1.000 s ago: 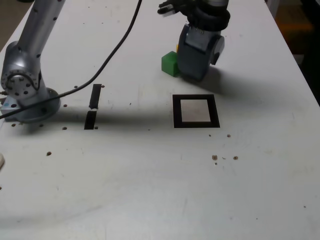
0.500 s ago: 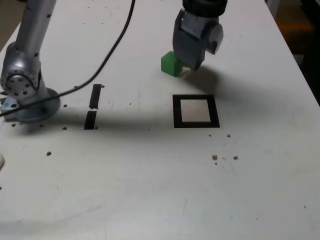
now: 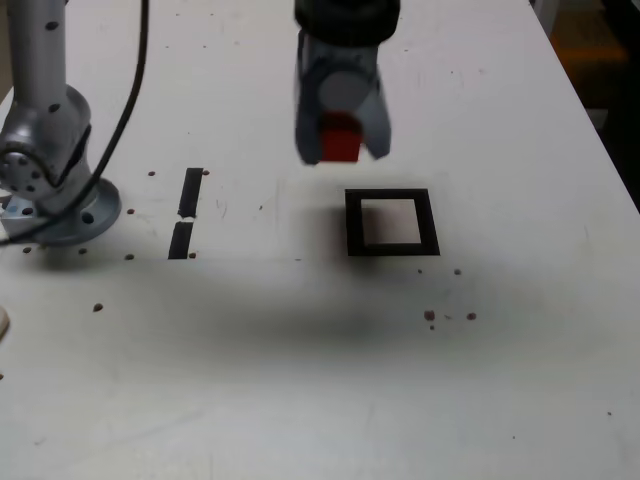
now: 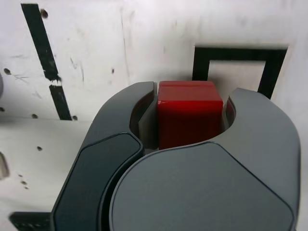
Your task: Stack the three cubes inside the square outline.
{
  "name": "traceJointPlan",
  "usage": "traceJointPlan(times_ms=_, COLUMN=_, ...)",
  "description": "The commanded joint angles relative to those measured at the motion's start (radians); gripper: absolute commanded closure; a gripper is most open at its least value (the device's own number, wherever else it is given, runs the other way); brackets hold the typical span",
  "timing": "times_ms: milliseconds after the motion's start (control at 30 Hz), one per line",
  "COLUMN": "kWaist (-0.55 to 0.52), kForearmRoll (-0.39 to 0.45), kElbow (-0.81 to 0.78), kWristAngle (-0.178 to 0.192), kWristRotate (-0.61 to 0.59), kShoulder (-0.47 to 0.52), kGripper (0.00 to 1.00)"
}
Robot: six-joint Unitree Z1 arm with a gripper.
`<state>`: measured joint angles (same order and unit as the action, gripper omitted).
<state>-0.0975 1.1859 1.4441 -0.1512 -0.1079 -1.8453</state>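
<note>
One cube in play: red cube (image 4: 189,111) clamped between gripper (image 3: 340,140) jaws, airborne at eleven o'clock off square outline (image 3: 392,222). I see outline empty, nothing stacked. Green, yellow out of view. All three placements left, I judge.

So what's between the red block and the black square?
Only bare white table, seen in the exterior view; the hand holds the red block left of the square.
</note>
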Motion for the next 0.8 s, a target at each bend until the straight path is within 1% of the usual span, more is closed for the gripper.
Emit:
traceJointPlan(times_ms=0, kWaist=-0.033, kForearmRoll=0.003, kElbow=0.009, kWristAngle=0.012, kWristRotate=-0.003, kShoulder=0.003, kGripper=0.96)
traceJointPlan(times_ms=67, kWaist=-0.070, kForearmRoll=0.001, kElbow=0.029, kWristAngle=0.020, kWristRotate=-0.007, kShoulder=-0.012, kGripper=0.96)
traceJointPlan(times_ms=233, kWaist=-0.122, kForearmRoll=-0.011, kElbow=0.077, kWristAngle=0.016, kWristRotate=-0.048, kShoulder=-0.055, kGripper=0.96)
traceJointPlan(times_ms=300, kWaist=-0.136, kForearmRoll=-0.025, kElbow=0.083, kWristAngle=0.024, kWristRotate=-0.073, kShoulder=-0.069, kGripper=0.96)
traceJointPlan(times_ms=433, kWaist=-0.145, kForearmRoll=-0.067, kElbow=0.074, kWristAngle=0.042, kWristRotate=-0.101, kShoulder=-0.096, kGripper=0.96)
traceJointPlan(times_ms=600, kWaist=-0.145, kForearmRoll=-0.162, kElbow=0.019, kWristAngle=0.071, kWristRotate=-0.144, kShoulder=-0.118, kGripper=0.96)
traceJointPlan(times_ms=700, kWaist=-0.145, kForearmRoll=-0.203, kElbow=-0.004, kWristAngle=0.070, kWristRotate=-0.163, kShoulder=-0.136, kGripper=0.96)
traceJointPlan(times_ms=767, kWaist=-0.143, kForearmRoll=-0.209, kElbow=-0.011, kWristAngle=0.071, kWristRotate=-0.165, kShoulder=-0.140, kGripper=0.96)
